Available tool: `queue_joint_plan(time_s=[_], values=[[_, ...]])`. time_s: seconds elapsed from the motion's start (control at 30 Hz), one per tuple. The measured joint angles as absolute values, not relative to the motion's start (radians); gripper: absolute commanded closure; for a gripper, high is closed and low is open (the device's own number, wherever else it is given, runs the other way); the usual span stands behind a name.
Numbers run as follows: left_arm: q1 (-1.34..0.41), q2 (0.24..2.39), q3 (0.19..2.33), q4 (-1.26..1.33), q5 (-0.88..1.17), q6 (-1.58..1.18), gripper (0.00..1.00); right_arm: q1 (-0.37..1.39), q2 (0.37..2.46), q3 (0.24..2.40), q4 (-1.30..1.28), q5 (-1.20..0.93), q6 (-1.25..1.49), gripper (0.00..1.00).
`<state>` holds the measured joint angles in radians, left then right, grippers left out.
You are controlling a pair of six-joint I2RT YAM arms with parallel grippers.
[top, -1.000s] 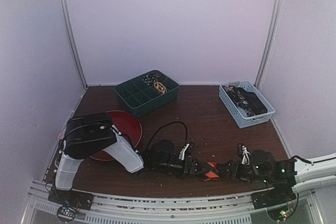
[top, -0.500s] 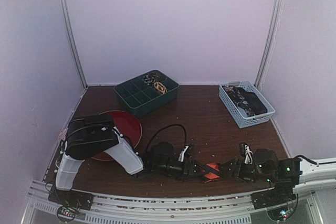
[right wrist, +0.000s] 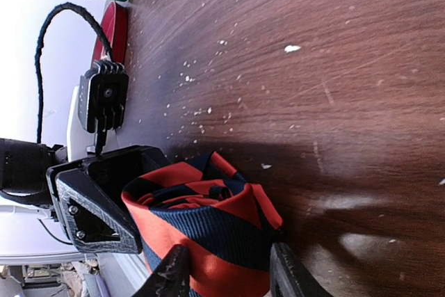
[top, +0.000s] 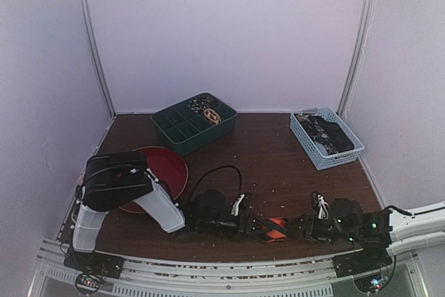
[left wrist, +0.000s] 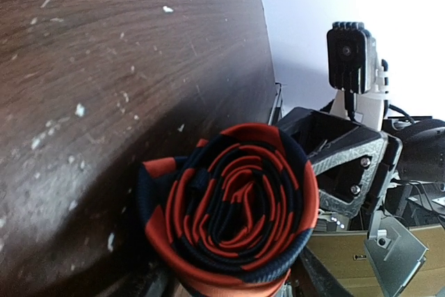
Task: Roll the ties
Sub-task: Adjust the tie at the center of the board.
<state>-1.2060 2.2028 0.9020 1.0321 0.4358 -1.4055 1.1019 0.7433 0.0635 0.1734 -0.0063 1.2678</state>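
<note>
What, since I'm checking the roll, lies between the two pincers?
The coiled striped tie fills the gap between left pincer and right pincer, seen in the top view.

tie [top: 277,228] between left tool [top: 263,228] and right tool [top: 292,227] (near edge) | plate [top: 174,163] left | basket [top: 318,158] rear right

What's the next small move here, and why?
Probably back the left gripper off, with the right gripper holding the roll. The striped orange-red and black tie looks fully coiled, no loose tail in view, and the right fingers sit on either side of it; whether the left grips it is unclear.
</note>
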Motion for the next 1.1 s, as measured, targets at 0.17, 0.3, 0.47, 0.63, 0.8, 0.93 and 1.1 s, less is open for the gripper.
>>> queue_joint_plan(time_s=[0.17, 0.3, 0.47, 0.63, 0.8, 0.93, 1.1], values=[[-1.217, 2.178, 0.846, 1.070, 0.402, -1.445, 0.40, 1.112, 0.800, 0.042, 0.288, -0.051, 1.308, 0.66], [-1.251, 2.178, 0.844, 1.074, 0.384, -1.485, 0.40, 1.125, 0.809, 0.038, 0.318, -0.057, 1.332, 0.66], [-1.279, 2.181, 0.844, 1.076, 0.378, -1.522, 0.41, 1.147, 0.796, 0.023, 0.330, -0.052, 1.359, 0.67], [-1.279, 2.185, 0.864, 1.050, 0.373, -1.527, 0.52, 1.164, 0.797, 0.016, 0.337, -0.030, 1.376, 0.67], [-1.280, 2.185, 0.894, 0.994, 0.369, -1.498, 0.68, 1.173, 0.804, 0.016, 0.323, 0.001, 1.373, 0.66], [-1.280, 2.185, 0.894, 0.991, 0.364, -1.480, 0.73, 1.178, 0.804, 0.016, 0.315, 0.022, 1.355, 0.65], [-1.277, 2.180, 0.890, 0.982, 0.360, -1.437, 0.73, 1.180, 0.804, 0.038, 0.289, 0.050, 1.314, 0.59]])
